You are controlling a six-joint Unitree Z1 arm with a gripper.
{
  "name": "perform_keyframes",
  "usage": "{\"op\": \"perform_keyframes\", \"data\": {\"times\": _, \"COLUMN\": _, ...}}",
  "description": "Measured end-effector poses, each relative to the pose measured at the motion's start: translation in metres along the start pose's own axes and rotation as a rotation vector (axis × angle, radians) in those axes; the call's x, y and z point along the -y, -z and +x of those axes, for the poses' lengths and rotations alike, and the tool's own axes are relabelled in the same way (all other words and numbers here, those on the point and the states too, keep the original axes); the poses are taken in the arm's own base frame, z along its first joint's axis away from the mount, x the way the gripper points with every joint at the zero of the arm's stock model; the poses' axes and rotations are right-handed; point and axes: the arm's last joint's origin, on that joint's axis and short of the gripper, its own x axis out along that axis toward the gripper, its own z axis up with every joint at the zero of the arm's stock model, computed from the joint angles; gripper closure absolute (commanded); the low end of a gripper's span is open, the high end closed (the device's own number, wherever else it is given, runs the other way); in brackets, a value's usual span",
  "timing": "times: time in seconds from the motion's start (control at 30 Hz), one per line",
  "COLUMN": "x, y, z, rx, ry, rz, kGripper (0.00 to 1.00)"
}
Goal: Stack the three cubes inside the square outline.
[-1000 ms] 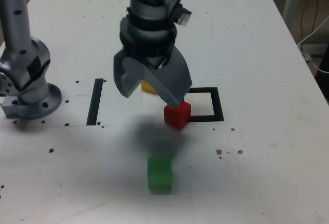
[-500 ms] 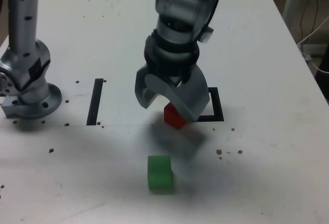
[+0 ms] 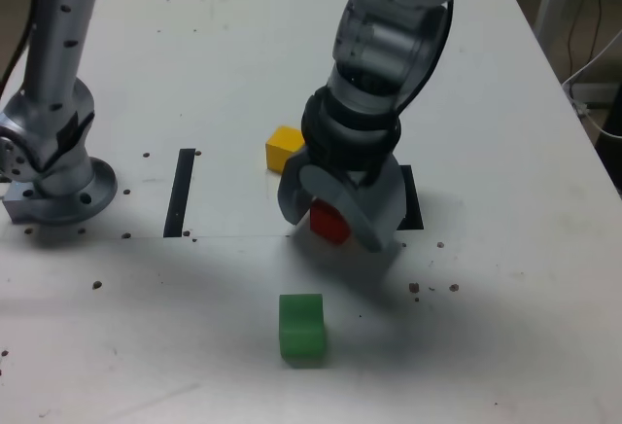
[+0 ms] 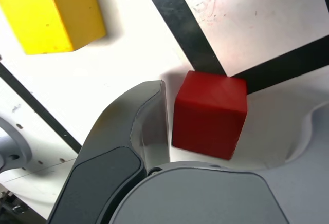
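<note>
The red cube (image 4: 209,113) sits between the jaws of the end effector (image 3: 332,231), which stand apart and don't seem to grip it, just by the square outline's (image 4: 193,36) corner. Looks like the first pick; next, close, then lift it inside.

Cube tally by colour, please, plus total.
Red cube: 1, between the open gripper's jaws
Yellow cube: 1
Green cube: 1
Total: 3
</note>
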Motion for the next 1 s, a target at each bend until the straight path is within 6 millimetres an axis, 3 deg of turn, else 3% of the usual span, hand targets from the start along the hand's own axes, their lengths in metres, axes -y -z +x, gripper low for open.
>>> {"op": "perform_keyframes", "data": {"times": 0.13, "x": -0.0008, "y": -0.0019, "z": 0.0007, "rx": 0.011, "ry": -0.002, "rz": -0.002, "kGripper": 0.76}}
{"op": "perform_keyframes", "data": {"times": 1.0, "x": -0.0006, "y": -0.0022, "z": 0.0001, "rx": 0.014, "ry": 0.005, "rz": -0.001, "kGripper": 0.76}}
